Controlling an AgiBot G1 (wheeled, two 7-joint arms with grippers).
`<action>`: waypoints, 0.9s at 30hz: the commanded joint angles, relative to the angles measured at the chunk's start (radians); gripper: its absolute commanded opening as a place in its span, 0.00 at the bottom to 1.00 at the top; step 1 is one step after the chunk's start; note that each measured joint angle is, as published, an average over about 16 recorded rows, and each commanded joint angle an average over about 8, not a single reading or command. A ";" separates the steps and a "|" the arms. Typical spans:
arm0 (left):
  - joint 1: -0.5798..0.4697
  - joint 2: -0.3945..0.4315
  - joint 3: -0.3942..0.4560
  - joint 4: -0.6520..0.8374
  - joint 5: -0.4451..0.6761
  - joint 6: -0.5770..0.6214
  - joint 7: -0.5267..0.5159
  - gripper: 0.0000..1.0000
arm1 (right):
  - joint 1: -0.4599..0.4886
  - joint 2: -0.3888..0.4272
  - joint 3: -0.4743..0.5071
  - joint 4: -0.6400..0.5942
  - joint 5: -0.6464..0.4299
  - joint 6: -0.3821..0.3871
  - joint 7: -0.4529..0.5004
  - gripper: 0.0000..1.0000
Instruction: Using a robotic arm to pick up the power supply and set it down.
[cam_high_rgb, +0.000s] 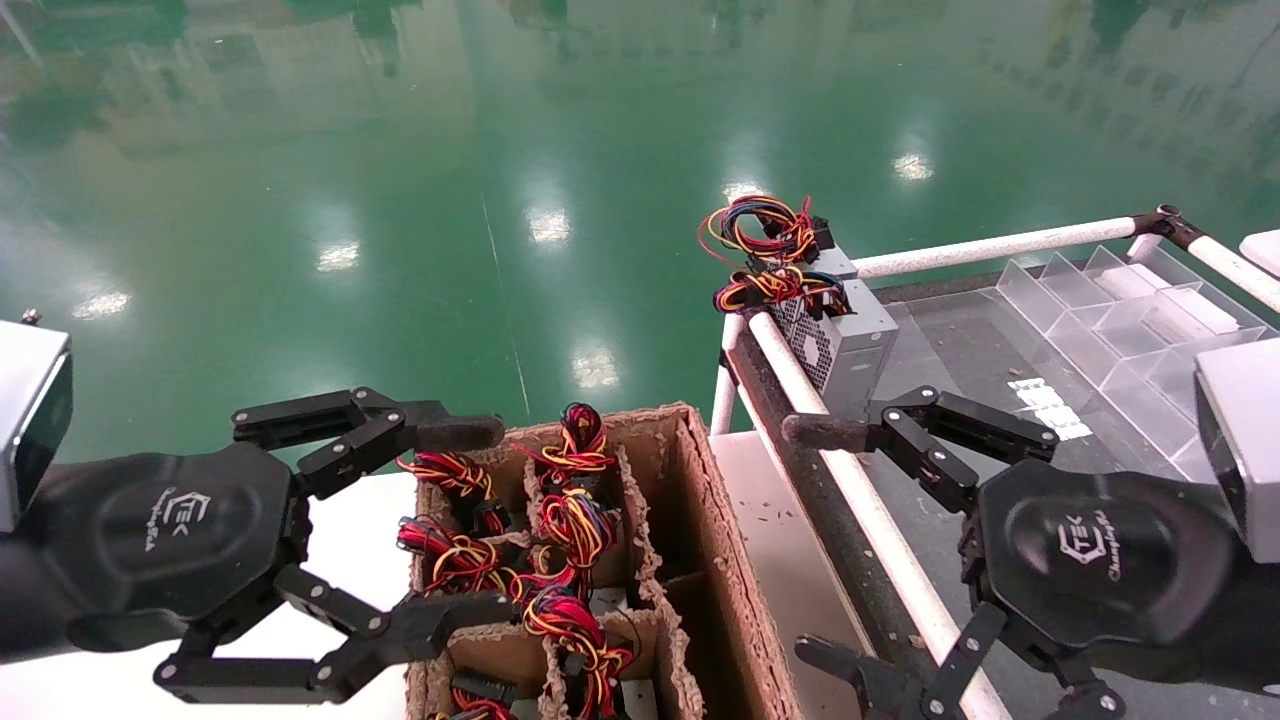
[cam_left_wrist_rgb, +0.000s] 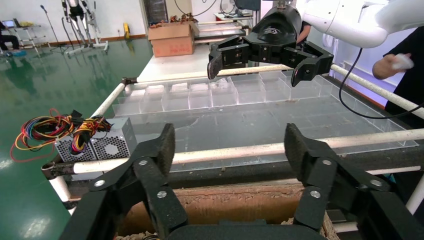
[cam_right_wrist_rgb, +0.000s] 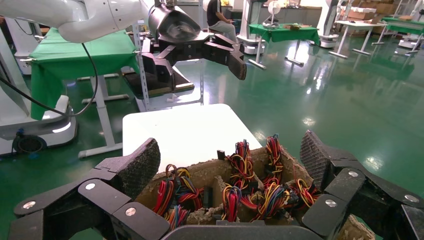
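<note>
My left gripper (cam_high_rgb: 455, 530) hangs with its fingers spread wide and nothing between them, at the left side of the cardboard divider box (cam_high_rgb: 700, 520). My right gripper (cam_high_rgb: 830, 545) is likewise fully open and empty; it sits to the right of that box, over the white rail (cam_high_rgb: 860, 500) of the neighbouring workbench (cam_high_rgb: 960, 360).

The supplies still to be picked stand in the compartments of the divider box. Only their looped wire bundles (cam_high_rgb: 570, 520) — red, yellow, orange, blue — rise above the partitions; the grey housings are mostly hidden, so I cannot tell their long axis for certain, though the narrow slots suggest they stand on end.

The governing relation: the bundles lie directly beyond my left fingertips, inside the box, with the lower finger (cam_high_rgb: 400, 635) already overlapping the box's left wall. The right gripper is separated from the filled compartments by an empty column of the box and its outer wall. In my judgement the left arm is the nearer one for the pick.

Two power supplies (cam_left_wrist_rgb: 95, 145) already rest at the far corner of the workbench beyond the box, side by side against the rail, fan grilles facing outward — apparently the set-down area, next to the clear plastic tray (cam_high_rgb: 1130, 320).
</note>
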 joint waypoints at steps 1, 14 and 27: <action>0.000 0.000 0.000 0.000 0.000 0.000 0.000 0.00 | 0.000 0.000 0.000 0.000 0.000 0.000 0.000 1.00; 0.000 0.000 0.000 0.000 0.000 0.000 0.000 0.00 | 0.000 0.000 0.000 0.000 0.000 0.000 0.000 1.00; 0.000 0.000 0.000 0.000 0.000 0.000 0.000 0.00 | 0.000 0.000 0.000 0.000 0.000 0.000 0.000 1.00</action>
